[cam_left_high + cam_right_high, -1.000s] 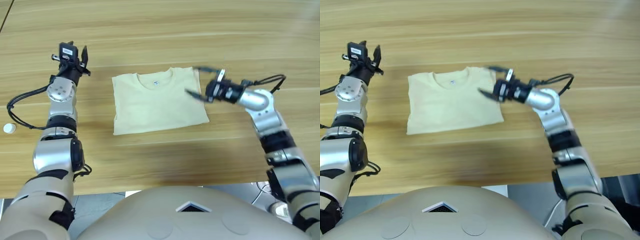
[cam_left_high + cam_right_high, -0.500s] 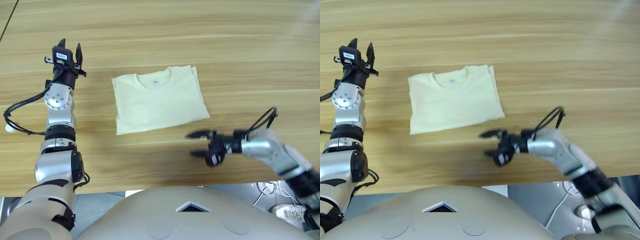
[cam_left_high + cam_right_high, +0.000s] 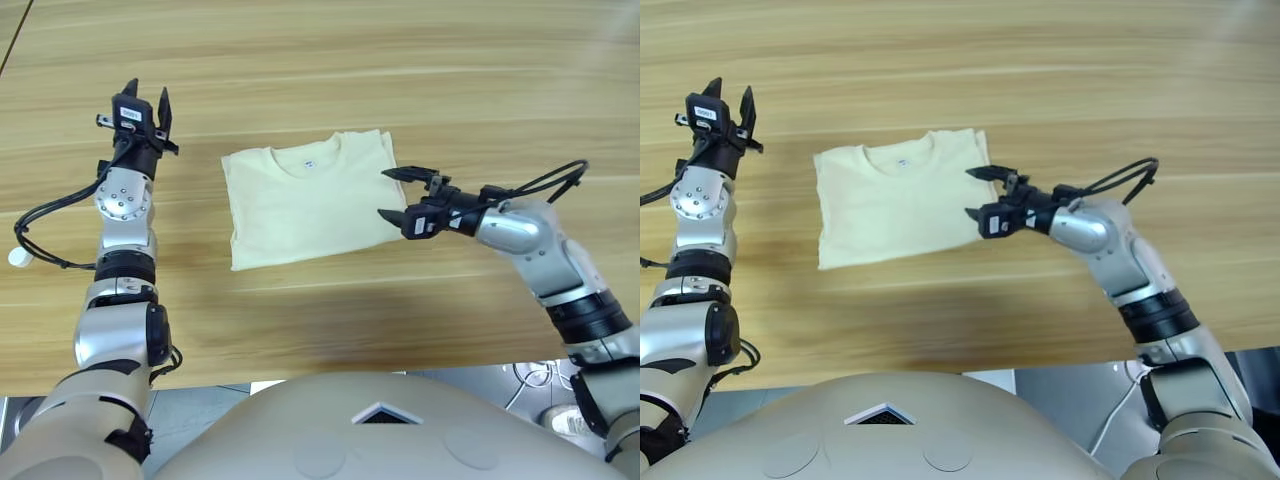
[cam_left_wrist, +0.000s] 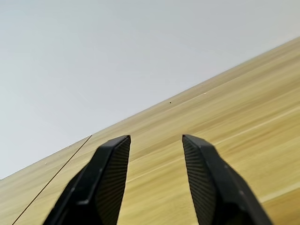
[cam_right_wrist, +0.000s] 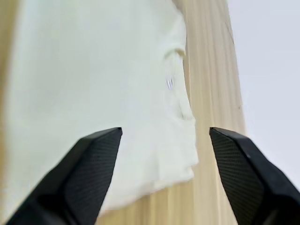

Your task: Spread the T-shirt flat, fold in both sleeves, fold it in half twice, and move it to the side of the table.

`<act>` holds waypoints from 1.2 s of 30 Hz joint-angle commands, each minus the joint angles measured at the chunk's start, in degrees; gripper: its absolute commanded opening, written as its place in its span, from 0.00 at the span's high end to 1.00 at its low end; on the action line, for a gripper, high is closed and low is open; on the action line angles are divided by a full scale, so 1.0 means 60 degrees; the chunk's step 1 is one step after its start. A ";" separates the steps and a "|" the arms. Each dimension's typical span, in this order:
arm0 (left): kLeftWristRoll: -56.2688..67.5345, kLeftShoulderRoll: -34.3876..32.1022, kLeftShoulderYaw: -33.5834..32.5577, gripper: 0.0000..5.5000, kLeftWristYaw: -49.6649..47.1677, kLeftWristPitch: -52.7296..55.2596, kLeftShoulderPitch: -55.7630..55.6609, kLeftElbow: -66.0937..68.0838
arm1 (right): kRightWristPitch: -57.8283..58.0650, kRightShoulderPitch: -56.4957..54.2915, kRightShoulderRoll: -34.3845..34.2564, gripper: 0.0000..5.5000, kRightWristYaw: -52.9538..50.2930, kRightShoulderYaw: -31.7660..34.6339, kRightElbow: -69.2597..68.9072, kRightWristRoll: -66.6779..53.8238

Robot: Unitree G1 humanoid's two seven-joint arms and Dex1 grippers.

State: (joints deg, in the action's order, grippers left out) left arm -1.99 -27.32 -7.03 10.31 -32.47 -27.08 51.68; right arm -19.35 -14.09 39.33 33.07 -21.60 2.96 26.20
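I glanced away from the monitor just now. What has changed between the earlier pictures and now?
The right gripper, open, pulled back from the T-shirt's right edge toward the near edge of the table, then swung back to that same shirt edge; it took hold of nothing. The T-shirt and the raised, open left gripper stayed put.

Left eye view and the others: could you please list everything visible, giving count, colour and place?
T-shirt: one, pale yellow, flat mid-table, collar away from the robot.
Table: one, light wood, under everything.
Small round object: one, white, on the table far left, beside the left arm.
Left claw: one, black, open, over bare table left of the T-shirt.
Right claw: one, black, open, at the T-shirt's right edge.
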 commanded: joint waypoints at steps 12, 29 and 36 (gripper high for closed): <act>-0.0323 0.0154 0.0218 0.63 -0.0243 -0.0020 -0.0143 -0.0008 | -0.1436 0.1873 0.2216 0.37 0.2062 -0.0025 -0.1368 -0.1193; -0.0247 0.0173 0.0258 0.63 -0.0253 -0.0141 -0.0067 -0.0009 | -0.1087 0.1868 0.1028 0.37 0.2199 0.0003 -0.2696 -0.2769; -0.0253 0.0211 0.0282 0.63 -0.0269 -0.0166 -0.0019 -0.0023 | -0.1134 0.1551 0.0691 0.37 0.1915 -0.0678 -0.1222 -0.0421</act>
State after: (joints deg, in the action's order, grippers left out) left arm -3.13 -26.37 -5.47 9.07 -33.41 -27.08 51.65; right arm -25.38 -4.72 43.20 43.67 -24.36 -5.49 21.82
